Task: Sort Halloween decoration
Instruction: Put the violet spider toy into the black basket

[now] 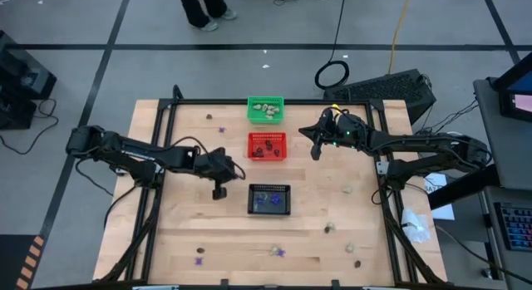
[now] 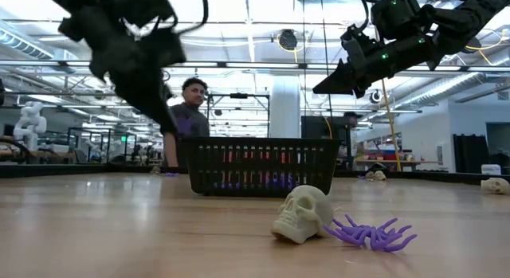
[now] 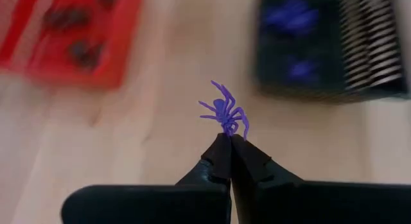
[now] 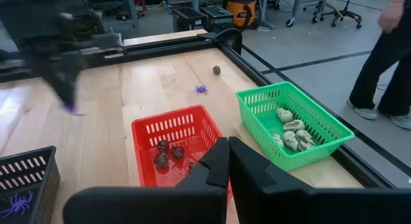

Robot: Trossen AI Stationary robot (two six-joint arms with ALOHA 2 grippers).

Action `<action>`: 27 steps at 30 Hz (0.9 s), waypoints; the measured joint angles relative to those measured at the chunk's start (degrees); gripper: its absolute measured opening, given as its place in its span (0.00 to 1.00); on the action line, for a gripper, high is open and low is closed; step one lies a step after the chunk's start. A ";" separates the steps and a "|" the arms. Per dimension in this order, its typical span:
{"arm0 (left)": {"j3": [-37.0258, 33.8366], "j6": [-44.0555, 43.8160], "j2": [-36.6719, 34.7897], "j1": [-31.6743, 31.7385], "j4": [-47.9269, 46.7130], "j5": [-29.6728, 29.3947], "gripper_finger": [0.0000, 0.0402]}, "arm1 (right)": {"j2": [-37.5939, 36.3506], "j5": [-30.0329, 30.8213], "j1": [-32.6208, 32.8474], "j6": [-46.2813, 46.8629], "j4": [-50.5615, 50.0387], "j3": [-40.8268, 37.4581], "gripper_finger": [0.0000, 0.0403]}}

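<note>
Left wrist view shows the left arm's fingers pinched fully together on a purple spider, a spiky trinket with thin, bent plastic legs, lifted clear of the pale wooden counter between the red basket and the black basket. Judging by the colours, the black basket, which already holds purple spiders, is where it belongs. The right arm's fingers are closed on nothing, hanging in the air to the right of the red basket.

Sorting looks perhaps halfway: dark brown pieces lie in the red basket, cream skulls in the green basket, all three of stiff slotted mesh. Loose pieces remain on the counter: a cream skull touching a purple spider near the front edge, another purple piece, and several small ones scattered on the right side and at the far left corner.
</note>
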 joint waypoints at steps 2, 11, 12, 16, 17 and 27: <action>2.18 0.01 1.14 -2.05 0.39 -0.07 0.00 | 0.02 0.00 0.00 0.00 0.00 0.00 0.00; 11.24 0.54 7.87 -8.49 1.66 -1.26 0.00 | 0.02 2.84 0.00 1.39 -4.17 0.04 0.00; 12.00 0.53 8.85 -8.73 1.77 -1.33 0.00 | 0.01 4.90 -0.03 1.97 -5.69 0.05 0.00; 14.51 0.24 12.65 -9.12 1.72 -0.96 0.00 | 0.02 11.57 -1.15 5.60 -14.83 0.07 0.00; 15.08 -0.05 13.61 -9.12 2.13 -0.21 0.00 | 0.02 11.84 -1.71 6.86 -17.14 0.05 0.00; 17.55 -0.50 19.11 -9.12 1.70 1.76 0.00 | 0.02 13.52 -7.97 15.19 -32.95 0.04 0.00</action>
